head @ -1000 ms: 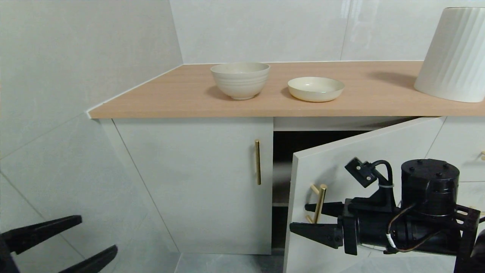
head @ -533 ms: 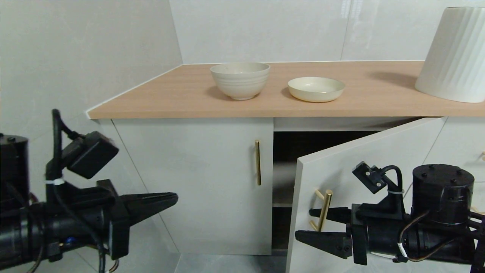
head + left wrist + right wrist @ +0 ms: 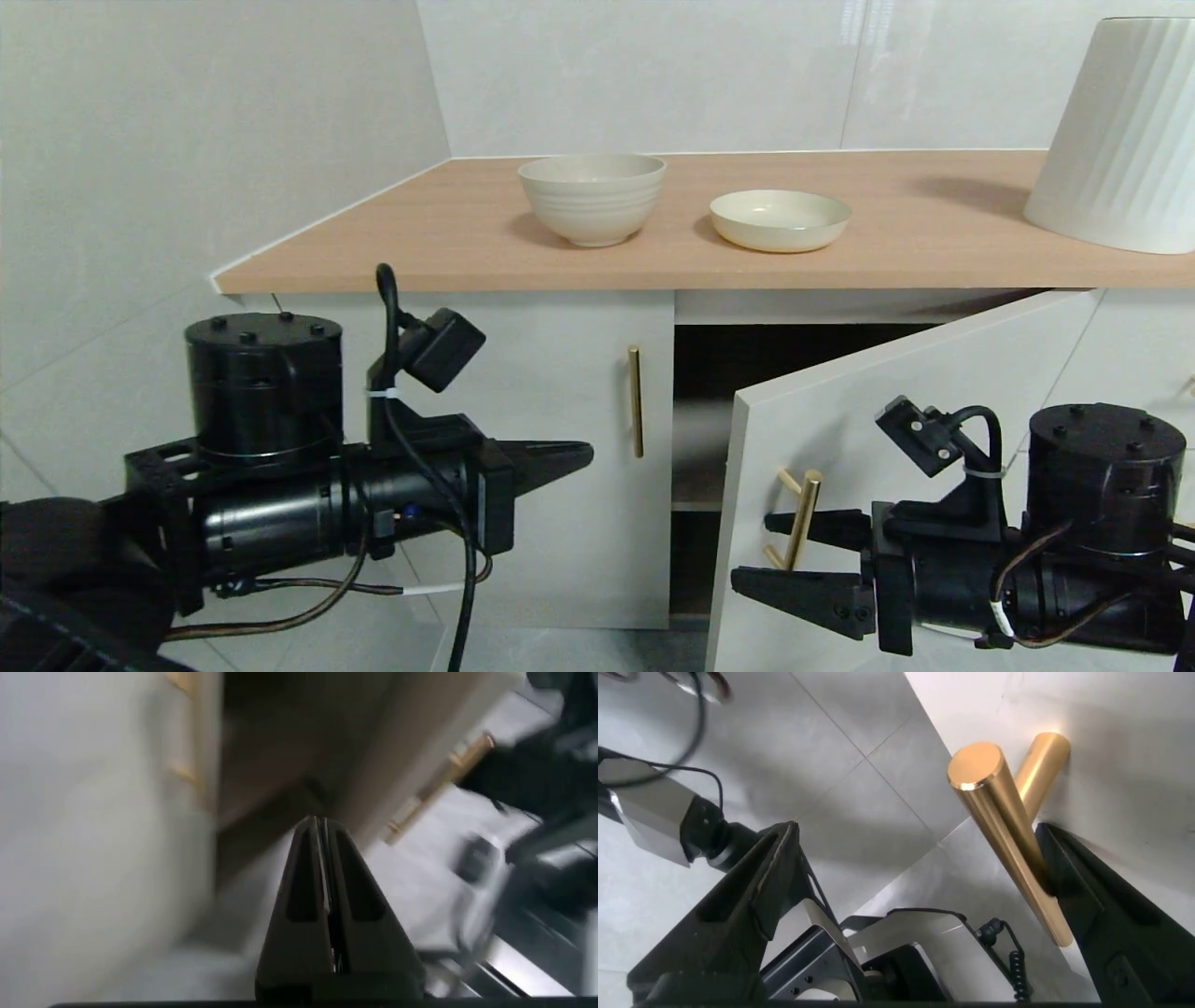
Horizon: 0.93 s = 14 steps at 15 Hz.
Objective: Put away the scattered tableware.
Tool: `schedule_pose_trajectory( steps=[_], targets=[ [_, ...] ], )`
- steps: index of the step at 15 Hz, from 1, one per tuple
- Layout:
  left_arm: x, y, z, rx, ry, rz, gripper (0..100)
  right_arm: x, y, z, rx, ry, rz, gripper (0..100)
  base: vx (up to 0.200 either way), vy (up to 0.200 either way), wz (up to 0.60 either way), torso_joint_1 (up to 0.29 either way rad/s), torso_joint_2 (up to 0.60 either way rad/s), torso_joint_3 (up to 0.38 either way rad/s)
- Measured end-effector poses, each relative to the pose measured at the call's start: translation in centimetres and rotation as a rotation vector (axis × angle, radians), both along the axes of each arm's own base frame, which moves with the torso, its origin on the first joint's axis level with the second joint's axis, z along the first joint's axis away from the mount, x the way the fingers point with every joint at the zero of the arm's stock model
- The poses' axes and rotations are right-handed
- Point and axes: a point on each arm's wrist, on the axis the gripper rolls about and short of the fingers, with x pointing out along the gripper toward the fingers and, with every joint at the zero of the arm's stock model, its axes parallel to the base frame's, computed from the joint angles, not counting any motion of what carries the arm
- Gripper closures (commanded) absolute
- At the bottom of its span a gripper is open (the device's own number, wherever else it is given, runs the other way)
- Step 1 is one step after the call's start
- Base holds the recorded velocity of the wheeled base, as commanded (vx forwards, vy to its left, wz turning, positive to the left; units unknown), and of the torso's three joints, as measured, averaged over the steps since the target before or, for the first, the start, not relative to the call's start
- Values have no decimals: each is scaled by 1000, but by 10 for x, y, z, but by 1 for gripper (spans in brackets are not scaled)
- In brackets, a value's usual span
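A cream ribbed bowl [image 3: 592,198] and a shallow cream dish [image 3: 780,219] stand side by side on the wooden counter [image 3: 448,238]. Below them, the right cabinet door [image 3: 915,383] hangs partly open. My right gripper [image 3: 782,556] is open, one finger on each side of the lower end of that door's gold handle [image 3: 801,515]. In the right wrist view the handle [image 3: 1008,831] lies between the black fingers [image 3: 761,901] of the right gripper [image 3: 915,838]. My left gripper [image 3: 581,455] is shut and empty, held in front of the closed left door; in the left wrist view the left gripper [image 3: 320,829] has its fingers pressed together.
A tall white ribbed container [image 3: 1120,140] stands at the counter's right end. The closed left door [image 3: 495,411] carries a vertical gold handle [image 3: 635,399]. The dark cabinet interior [image 3: 738,364] shows through the gap. A tiled wall runs along the left and a tiled floor below.
My left arm has swung right into view, and its gripper went from open to shut. The right gripper and the door have shifted slightly right, widening the gap.
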Motion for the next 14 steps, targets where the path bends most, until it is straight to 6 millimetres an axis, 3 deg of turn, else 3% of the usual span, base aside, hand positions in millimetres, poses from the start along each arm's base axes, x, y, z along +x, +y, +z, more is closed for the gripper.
schedule_pose_trajectory(
  steps=[9,14],
  targets=[
    [50,-70,-24,-32,100,-152,100,0,0,1,0,-7,0,0,0,0,0,0,0,0],
    [64,-90,-31,-35,103,-167,100,-1,0,1,1,-8,-1,0,0,0,0,0,0,0]
  ],
)
